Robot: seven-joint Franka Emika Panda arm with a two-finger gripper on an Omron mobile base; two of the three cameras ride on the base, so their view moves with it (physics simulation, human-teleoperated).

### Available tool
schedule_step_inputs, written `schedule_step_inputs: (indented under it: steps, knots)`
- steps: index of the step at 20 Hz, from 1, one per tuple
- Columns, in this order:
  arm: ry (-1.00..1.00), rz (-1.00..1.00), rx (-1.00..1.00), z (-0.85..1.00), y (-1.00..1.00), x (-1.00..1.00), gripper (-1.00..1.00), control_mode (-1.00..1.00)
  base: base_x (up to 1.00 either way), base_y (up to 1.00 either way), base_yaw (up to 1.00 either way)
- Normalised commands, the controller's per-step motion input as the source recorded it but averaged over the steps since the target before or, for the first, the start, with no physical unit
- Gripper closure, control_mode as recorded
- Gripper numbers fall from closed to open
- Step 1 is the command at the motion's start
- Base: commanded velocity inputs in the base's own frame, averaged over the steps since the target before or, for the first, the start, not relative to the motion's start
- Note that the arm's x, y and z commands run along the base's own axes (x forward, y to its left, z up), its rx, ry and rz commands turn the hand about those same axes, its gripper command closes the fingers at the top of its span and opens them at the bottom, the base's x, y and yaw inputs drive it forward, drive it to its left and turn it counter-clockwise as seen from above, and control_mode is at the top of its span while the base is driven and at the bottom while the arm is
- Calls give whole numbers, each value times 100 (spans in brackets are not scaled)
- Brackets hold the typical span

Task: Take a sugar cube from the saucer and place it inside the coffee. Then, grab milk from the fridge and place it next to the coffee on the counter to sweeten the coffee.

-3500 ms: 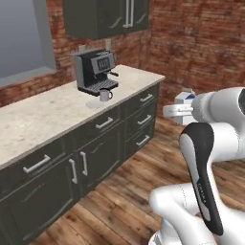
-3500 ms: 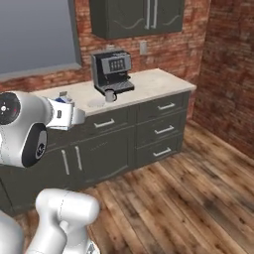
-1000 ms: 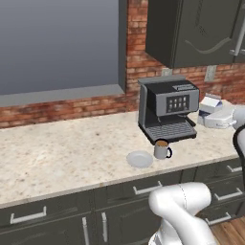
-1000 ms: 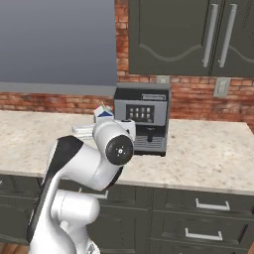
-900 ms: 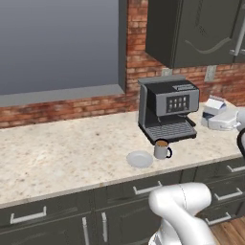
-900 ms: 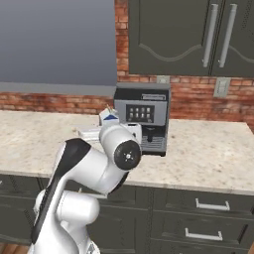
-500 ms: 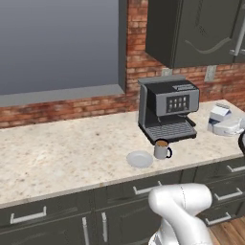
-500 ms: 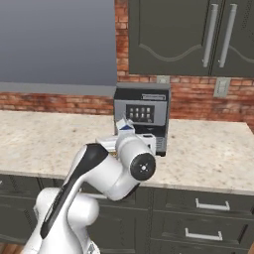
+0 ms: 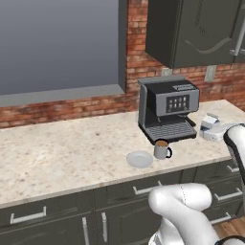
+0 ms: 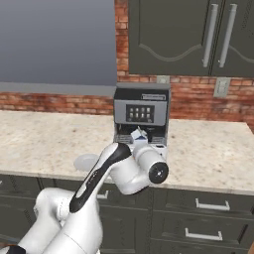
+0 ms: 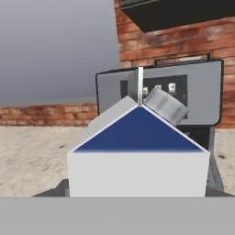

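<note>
Now on the milk step: end effector (image 10: 140, 140) pinches milk (image 11: 137, 153) above worktop (image 9: 67, 158). Next, judged: lower it just beside coffee (image 9: 161, 150), then release.

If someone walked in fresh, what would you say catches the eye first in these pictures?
Probably the milk carton, white with a blue gabled top, looming right in front of the hand camera and carried at the end of the arm near the espresso machine. Next, the mug of coffee on the counter in front of that machine, with the saucer just beside it.
</note>
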Motion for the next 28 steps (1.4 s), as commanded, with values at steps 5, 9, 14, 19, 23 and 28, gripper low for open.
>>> schedule_step_inputs:
  steps: [5, 9, 14, 19, 23, 28]
  knots:
    - [1, 30, 4, -60, -1, 52, 100, -100, 0, 0, 0]
    - [0, 30, 3, -59, 0, 40, 100, -100, 0, 0, 0]
    - [0, 17, 1, -48, 0, 44, 100, -100, 0, 0, 0]
    - [0, 10, 0, -39, 0, 22, 100, -100, 0, 0, 0]
    - [0, 9, 0, -48, 4, 24, 100, -100, 0, 0, 0]
    - [0, 7, 0, -49, 10, 30, 100, -100, 0, 0, 0]
